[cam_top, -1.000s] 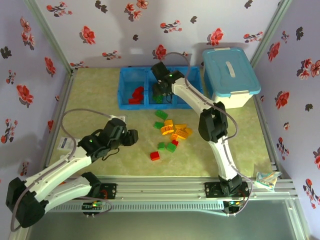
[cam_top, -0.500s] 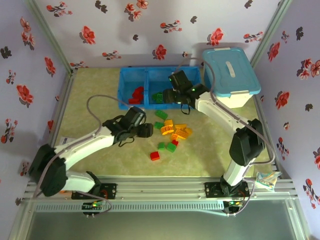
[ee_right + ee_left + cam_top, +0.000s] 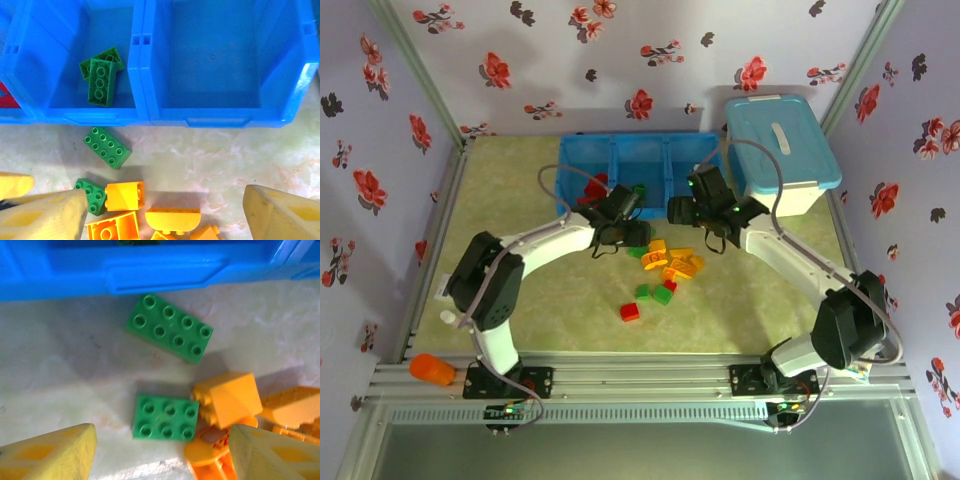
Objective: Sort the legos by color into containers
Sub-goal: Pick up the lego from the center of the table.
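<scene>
L arm: reaches fwd and to the right across the table [image 3: 520, 200], wrist tipped down. left gripper [image 3: 636, 236] sits low, just on the near side of the tray [image 3: 620, 142], fingers spread, nothing pinched. In the wrist view the green 2x3 brick [image 3: 166, 416] lies between and just ahead of the fingertips, and the green 2x4 brick [image 3: 169, 327] is beyond it by the tray wall.

R arm: elbow out to the right. right gripper [image 3: 678, 211] is at the tray's near wall, fingers wide apart, empty.

Vs 1 s ago: L arm has moved from just left of the pile a bit right and toward the tray, and lower. R gripper has backed out of the mid compartment, where green bricks [image 3: 101, 77] lie. Red bricks [image 3: 591, 188] are in the left compartment.

Around: loose legos [image 3: 665, 270] mid-table, red brick [image 3: 630, 312] nearest the bases. White bin [image 3: 780, 150] is right of the tray. Orange bricks [image 3: 227, 400] crowd L gripper's right-hand finger. The two grippers are near each other.
</scene>
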{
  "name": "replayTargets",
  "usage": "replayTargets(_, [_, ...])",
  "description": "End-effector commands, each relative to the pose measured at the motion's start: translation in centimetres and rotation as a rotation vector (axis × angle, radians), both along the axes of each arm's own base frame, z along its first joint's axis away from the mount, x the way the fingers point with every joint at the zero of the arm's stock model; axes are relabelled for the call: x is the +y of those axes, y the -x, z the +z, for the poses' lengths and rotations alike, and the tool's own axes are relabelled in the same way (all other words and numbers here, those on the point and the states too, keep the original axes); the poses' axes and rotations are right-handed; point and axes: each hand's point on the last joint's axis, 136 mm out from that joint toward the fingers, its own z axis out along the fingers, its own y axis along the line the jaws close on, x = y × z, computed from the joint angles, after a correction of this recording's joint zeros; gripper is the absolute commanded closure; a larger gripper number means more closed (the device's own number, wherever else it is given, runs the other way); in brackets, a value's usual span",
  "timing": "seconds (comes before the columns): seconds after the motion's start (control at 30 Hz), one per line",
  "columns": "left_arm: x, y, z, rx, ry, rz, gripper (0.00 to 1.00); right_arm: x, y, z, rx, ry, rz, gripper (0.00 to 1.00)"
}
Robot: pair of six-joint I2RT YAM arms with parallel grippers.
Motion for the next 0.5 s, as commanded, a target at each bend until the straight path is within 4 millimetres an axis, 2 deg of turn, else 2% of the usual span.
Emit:
replayTargets(0.0, [-0.9,-0.9,-0.8,0.032,-0.024,-0.007,0.29,-1.1,-0.1,0.4,-0.033,-0.045,-0.047,0.17])
replayTargets(0.23, [-2.0,-3.1,-2.4,0.058,-0.099,0.000,0.28,-2.4,0.3,-0.7,-0.024,-0.068,-0.064,0.12])
replayTargets(0.47, [-2.7,-4.1,-4.2,0.089,-0.141,0.020,0.28,-3.1,0.3,-1.5,-0.012,-0.097,-0.079,0.12])
